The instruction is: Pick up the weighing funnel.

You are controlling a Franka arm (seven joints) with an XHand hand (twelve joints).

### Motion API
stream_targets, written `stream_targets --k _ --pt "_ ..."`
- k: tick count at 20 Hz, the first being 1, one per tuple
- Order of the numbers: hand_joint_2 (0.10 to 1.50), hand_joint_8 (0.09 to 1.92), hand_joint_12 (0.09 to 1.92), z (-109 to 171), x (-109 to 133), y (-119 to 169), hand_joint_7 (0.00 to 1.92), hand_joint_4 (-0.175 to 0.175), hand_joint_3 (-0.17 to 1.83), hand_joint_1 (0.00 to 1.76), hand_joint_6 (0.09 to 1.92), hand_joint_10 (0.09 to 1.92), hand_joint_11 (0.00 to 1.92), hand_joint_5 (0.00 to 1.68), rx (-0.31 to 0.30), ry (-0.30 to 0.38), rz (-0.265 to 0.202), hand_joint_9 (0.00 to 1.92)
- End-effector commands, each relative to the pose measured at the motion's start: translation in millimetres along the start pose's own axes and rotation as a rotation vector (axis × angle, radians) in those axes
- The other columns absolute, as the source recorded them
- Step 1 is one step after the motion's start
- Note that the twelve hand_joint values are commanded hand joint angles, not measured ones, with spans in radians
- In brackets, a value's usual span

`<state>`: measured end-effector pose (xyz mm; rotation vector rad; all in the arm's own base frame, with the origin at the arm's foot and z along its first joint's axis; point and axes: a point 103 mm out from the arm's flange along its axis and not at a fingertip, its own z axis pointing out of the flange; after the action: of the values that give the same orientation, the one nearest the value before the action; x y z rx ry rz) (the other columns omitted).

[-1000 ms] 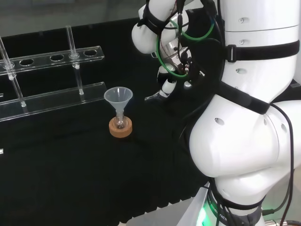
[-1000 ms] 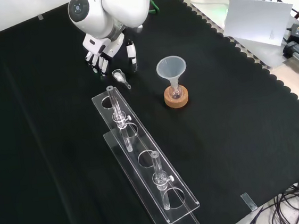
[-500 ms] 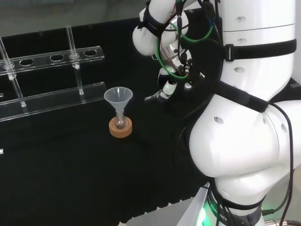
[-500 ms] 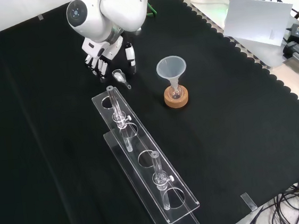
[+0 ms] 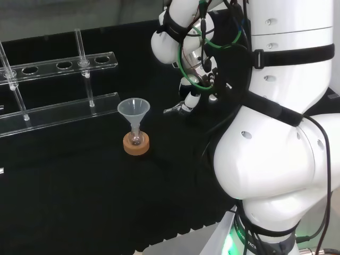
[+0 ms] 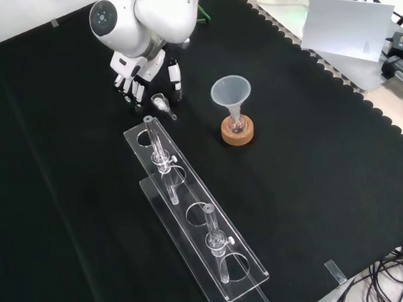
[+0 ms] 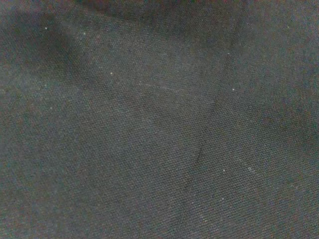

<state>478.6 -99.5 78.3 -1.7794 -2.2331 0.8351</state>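
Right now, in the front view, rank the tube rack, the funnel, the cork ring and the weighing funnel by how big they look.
1. Tube rack, by far the largest.
2. Funnel.
3. Cork ring, slightly narrower than the funnel's mouth.
4. Weighing funnel, smallest.

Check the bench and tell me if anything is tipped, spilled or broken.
Nothing stands out. The funnel stands upright in its flask on the cork ring, the tubes stand in the clear rack, and the weighing funnel lies on the cloth beside the hand. No spill visible.
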Motion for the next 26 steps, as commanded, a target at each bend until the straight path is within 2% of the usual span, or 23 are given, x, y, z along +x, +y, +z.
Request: stream_targets --k 1,5,6,8,20,21,23,26 --pt "0.83 0.44 1.53 1 -2 -3 0.82 0.023 0.04 0.61 0.09 0.63 0.0 0.65 -0.053 0.01 0.005 0.46" --pt "0.83 0.44 1.55 2 2 -3 0.86 0.029 0.04 0.63 0.09 0.61 0.0 0.69 -0.069 0.018 0.001 0.5" --pt "0.83 0.44 1.55 1 5 -2 0.87 0.029 0.04 0.64 0.1 0.61 0.0 0.69 -0.064 0.009 0.027 0.51" --pt "0.83 0.43 1.56 0 8 -2 0.89 0.032 0.04 0.65 0.11 0.59 0.0 0.71 -0.078 0.017 0.032 0.54" --pt "0.83 0.43 1.57 0 7 7 0.95 0.043 0.05 0.68 0.15 0.56 0.0 0.75 -0.091 0.013 -0.001 0.59" --pt "0.83 0.42 1.57 1 -3 4 0.95 0.043 0.05 0.68 0.16 0.54 0.0 0.74 -0.092 0.009 -0.014 0.6" --pt "0.83 0.41 1.58 1 -6 4 0.96 0.044 0.05 0.68 0.18 0.53 0.0 0.74 -0.091 0.003 -0.015 0.61" --pt "0.82 0.41 1.58 2 1 10 0.98 0.045 0.05 0.69 0.2 0.52 0.0 0.74 -0.086 -0.001 -0.007 0.62"
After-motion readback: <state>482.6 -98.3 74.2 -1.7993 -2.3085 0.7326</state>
